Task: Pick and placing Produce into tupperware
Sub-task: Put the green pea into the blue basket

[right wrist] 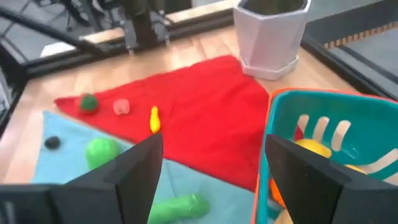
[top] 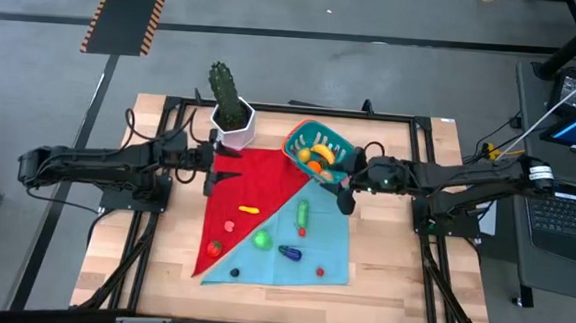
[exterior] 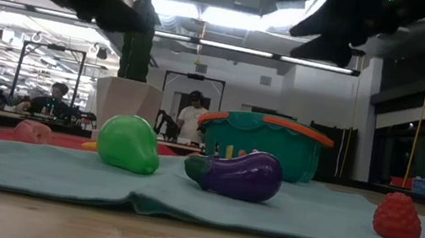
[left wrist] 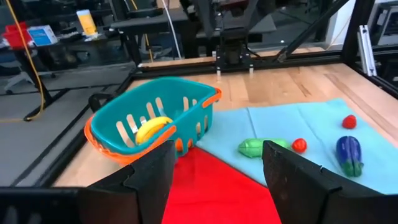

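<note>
The teal tupperware (top: 319, 151) with its orange rim stands at the far right of a red and teal cloth (top: 266, 195) and holds yellow and orange pieces (left wrist: 152, 129). Loose Produce lies on the cloth: a green pear (exterior: 130, 143), a purple eggplant (exterior: 235, 174), a red berry (exterior: 398, 217), a green cucumber (top: 303, 213), and a small yellow piece (right wrist: 154, 119). My left gripper (left wrist: 214, 180) hovers open over the cloth's far left corner (top: 212, 172). My right gripper (right wrist: 214, 180) hangs open just near of the tub (top: 346, 195). Neither holds anything.
A white hexagonal pot (top: 235, 126) with a tall green cactus (top: 224, 88) stands at the cloth's far left, next to my left gripper. Bare wooden table (top: 392, 258) lies right of and in front of the cloth. People show in the room behind the table.
</note>
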